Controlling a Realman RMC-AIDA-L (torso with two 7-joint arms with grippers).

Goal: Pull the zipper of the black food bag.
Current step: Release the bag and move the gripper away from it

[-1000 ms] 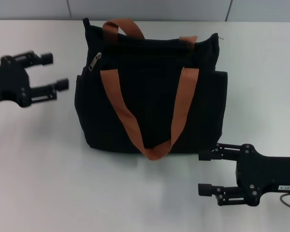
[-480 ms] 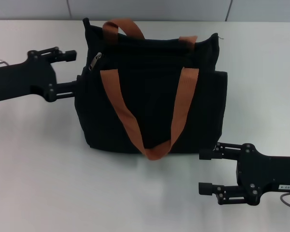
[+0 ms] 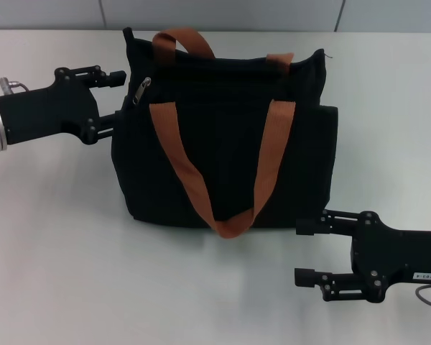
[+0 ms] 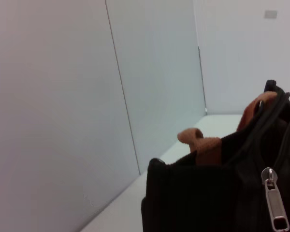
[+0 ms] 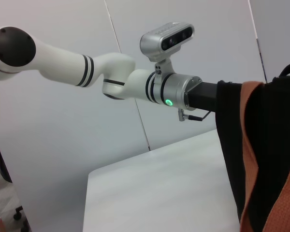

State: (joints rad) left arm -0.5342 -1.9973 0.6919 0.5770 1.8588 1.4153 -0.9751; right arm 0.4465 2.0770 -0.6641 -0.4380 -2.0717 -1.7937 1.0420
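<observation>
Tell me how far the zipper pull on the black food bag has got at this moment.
Only the approach looks done: the left gripper, fingers open, sits at the black food bag's upper corner beside the zipper. In hand: lining up on the pull, which hangs free and ungrasped in the left wrist view. Left: gripping it and drawing it along the top. The right gripper waits open on the table near the bag's base.

Left gripper: advanced to the bag's upper corner

Left gripper (image 3: 117, 95), fingers spread, has travelled from well clear of the black food bag (image 3: 226, 144) to its left end, upper finger now just beside the zipper (image 3: 141, 91).
</observation>
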